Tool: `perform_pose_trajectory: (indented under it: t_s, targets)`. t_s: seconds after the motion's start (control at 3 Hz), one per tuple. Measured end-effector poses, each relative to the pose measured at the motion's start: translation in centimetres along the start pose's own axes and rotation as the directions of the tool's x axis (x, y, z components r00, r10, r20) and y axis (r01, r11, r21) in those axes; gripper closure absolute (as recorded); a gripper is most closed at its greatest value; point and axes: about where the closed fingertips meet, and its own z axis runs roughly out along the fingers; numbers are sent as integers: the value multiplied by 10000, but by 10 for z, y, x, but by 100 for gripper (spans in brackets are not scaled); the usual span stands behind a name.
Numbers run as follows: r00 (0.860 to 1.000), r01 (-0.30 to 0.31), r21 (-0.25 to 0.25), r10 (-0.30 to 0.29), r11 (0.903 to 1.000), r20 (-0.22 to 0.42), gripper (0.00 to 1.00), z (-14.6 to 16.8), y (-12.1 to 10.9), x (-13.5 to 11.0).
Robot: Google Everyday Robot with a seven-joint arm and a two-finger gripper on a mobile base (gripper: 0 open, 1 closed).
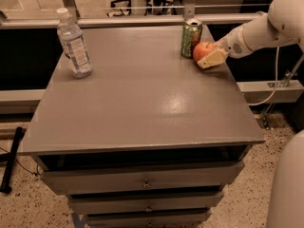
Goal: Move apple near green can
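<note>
apple (202, 50), round and red-orange, sits at the far right of the grey counter (142, 94). we see it just beside the slim green aluminium can (191, 37) with pale lettering and a silver top, which stands upright on its left; whether the two touch we cannot tell. the pincer (210, 57) is opening around the apple from the right: one tan finger (212, 59) lies against the fruit's near lower side, while the other is hidden behind it. the white arm (256, 30) extends in from the right edge, over the counter's far right corner. well apart, at the far left of the counter, we find a clear plastic water bottle (74, 44) with a white cap and a pale label, standing upright. below the counter top run grey drawers (142, 178) with small knobs. the floor (247, 198) is speckled.
</note>
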Motion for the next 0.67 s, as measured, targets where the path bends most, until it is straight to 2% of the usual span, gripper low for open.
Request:
perform_pose_trajectory:
  t_s: [0.33,0.67]
  targets:
    - [10000,0,-1,0,10000,-1,13,0,0,0]
    - [9998,150,-75,-149,9999,100,0,-15,13,-3]
